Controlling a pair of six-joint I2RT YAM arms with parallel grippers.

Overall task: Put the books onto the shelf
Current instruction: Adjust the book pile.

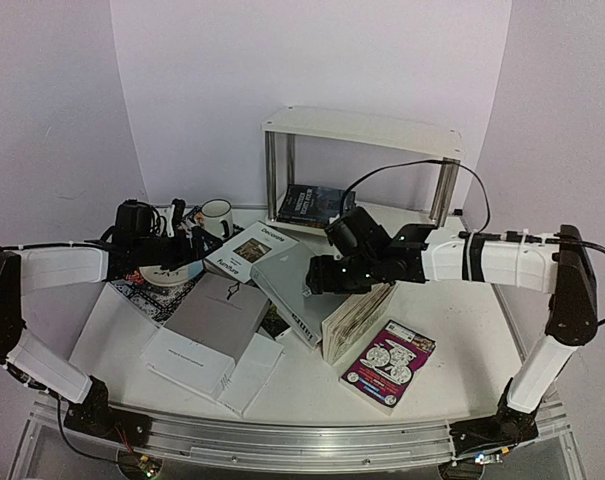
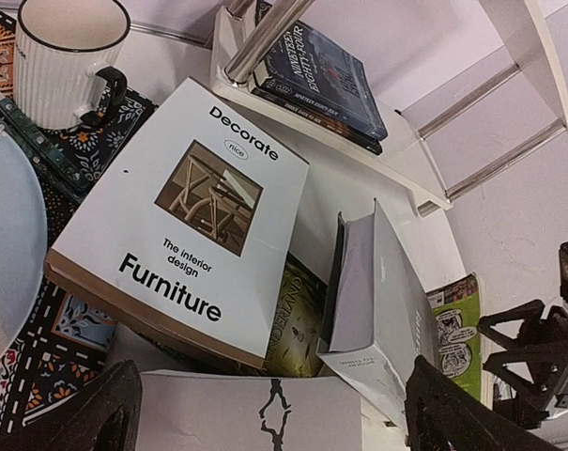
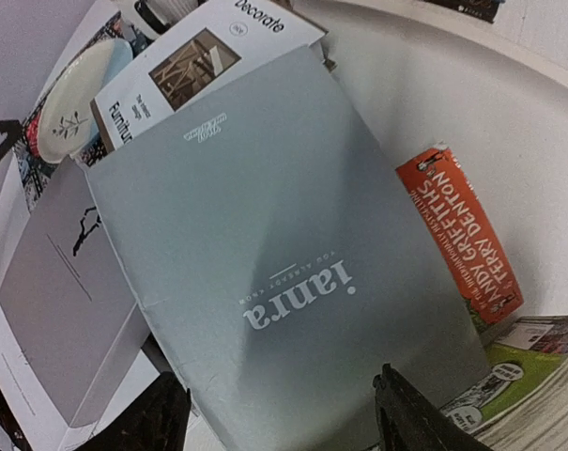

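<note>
The shelf [image 1: 362, 128] stands at the far side of the table [image 1: 452, 340], right of centre, with two dark books [image 1: 312, 203] lying stacked flat on its lower board. The other books lie in a loose heap nearer, around the middle of the table. The right gripper [image 3: 282, 381] hangs over a grey book [image 3: 284, 235] that is tilted up off the heap. Its fingers stand apart at the book's near edge, and I cannot tell whether they pinch it. Just right of the grey book lie an orange book [image 3: 462, 240] and a green book [image 3: 509, 385]. On its far left a white furniture book [image 2: 185, 216] rests on the pile, and a large white book [image 1: 207, 335] lies at the near left. A magenta book [image 1: 389, 362] lies apart at the near right. The left gripper [image 2: 272, 390] hovers over the left of the heap, fingers wide apart with nothing clamped between them. A mug [image 2: 63, 56] and a plate [image 1: 167, 272] sit on a patterned placemat [image 2: 39, 348] at the far left.
</note>
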